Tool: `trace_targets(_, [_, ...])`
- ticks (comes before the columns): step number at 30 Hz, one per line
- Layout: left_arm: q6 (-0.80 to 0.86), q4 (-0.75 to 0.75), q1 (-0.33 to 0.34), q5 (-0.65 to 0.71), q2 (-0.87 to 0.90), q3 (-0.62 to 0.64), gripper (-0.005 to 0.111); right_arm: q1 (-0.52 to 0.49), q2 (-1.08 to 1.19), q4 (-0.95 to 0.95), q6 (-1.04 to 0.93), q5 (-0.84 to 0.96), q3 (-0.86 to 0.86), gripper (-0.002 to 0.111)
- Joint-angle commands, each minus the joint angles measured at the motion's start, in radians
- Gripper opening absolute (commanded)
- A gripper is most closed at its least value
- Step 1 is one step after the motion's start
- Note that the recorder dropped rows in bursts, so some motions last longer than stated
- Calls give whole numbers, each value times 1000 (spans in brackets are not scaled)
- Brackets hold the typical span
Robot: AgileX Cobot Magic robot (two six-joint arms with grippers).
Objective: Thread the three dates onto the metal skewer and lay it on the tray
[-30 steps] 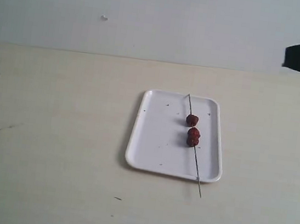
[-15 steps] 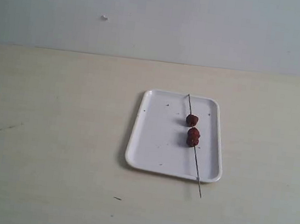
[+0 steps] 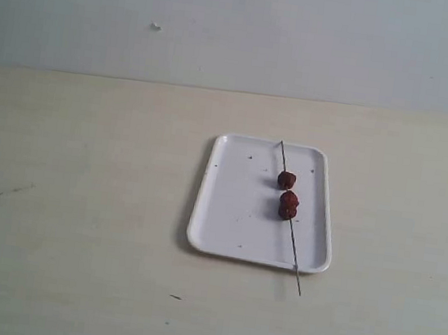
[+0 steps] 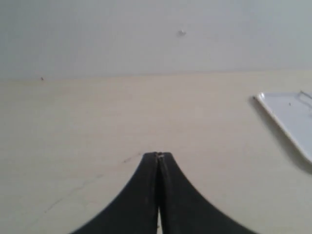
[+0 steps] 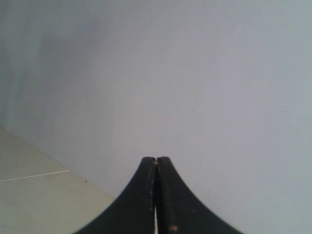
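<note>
The white tray (image 3: 235, 210) lies flat on the beige table, right of centre in the exterior view. The thin metal skewer (image 3: 292, 255) rests along its right side, its near tip sticking out past the front rim. Three dark red dates (image 3: 288, 197) sit threaded on it, one apart and two touching. Neither arm shows in the exterior view. My left gripper (image 4: 158, 156) is shut and empty above bare table, with a corner of the tray (image 4: 287, 114) far off to one side. Also shut and empty, my right gripper (image 5: 156, 159) faces the grey wall.
The beige table (image 3: 79, 198) runs back to a pale grey wall (image 3: 242, 29) with a small mark. A few dark scuffs (image 3: 10, 189) mark the tabletop on the left.
Both arms have pulled out of the exterior view; a second ago their dark tips showed at the left edge and top right corner. Tray, skewer and dates have not moved.
</note>
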Motion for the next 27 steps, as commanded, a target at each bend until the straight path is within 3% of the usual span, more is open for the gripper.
trace_targets(1, [-17,-43,3,89,-7,5,0,1,-3,-4,-8,2,4,0])
trace_targets(20, [-17,-39,7,89,-7,5,0,1,-3,-4,-8,0,4,0])
trace_targets(22, [-17,-39,7,89,-7,5,0,1,-3,-30,-74,-37,4,0])
trace_targets(25, [-17,-39,7,89,-7,5,0,1,-3,-161,-23,-50,37,0])
trace_targets(27, [-17,-39,7,89,-7,5,0,-18,-3,-394,199,-67,101,0])
